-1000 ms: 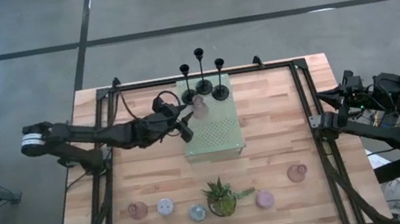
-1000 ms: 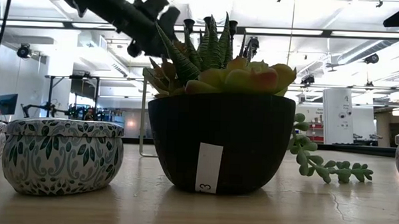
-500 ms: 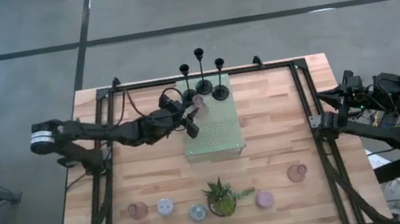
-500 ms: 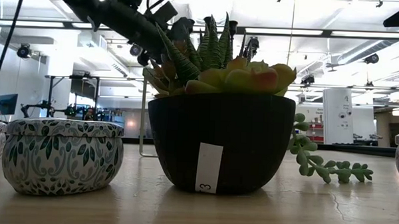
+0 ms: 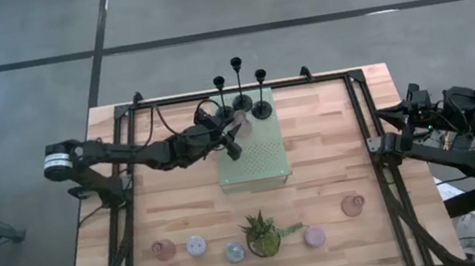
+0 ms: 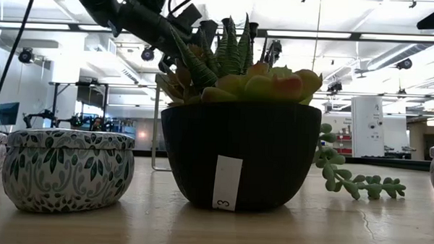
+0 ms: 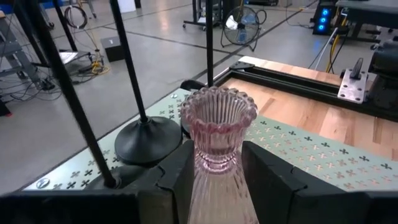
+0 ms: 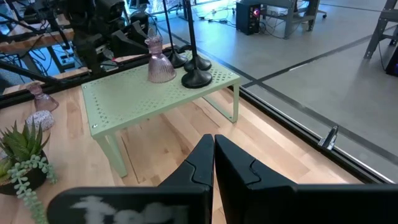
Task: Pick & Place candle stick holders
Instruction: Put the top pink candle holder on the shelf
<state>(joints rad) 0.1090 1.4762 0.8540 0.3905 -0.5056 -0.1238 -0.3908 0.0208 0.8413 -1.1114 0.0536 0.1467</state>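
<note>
My left gripper reaches over the pale green mat from the table's left and is shut on a pink glass holder, also seen from across the table. Just beyond it, three black stick holders stand on their round bases on the mat's far end. Two more pink holders and small round cups stand near the front edge. My right gripper waits shut at the table's right edge. My left gripper pinches the pink holder's ribbed body, below its flared rim, between its two fingers. The fingers come nearly level from the table's left. The holder stands upright, its base at the mat's surface; I cannot tell whether it touches.
The mat is a raised shelf on legs. A spiky potted plant stands among the cups at the front and fills the low view. Black rails run along the table's sides.
My left arm has reached farther toward the table's right, and its gripper has just closed on the upright pink holder near the black sticks. The right arm has kept still.
</note>
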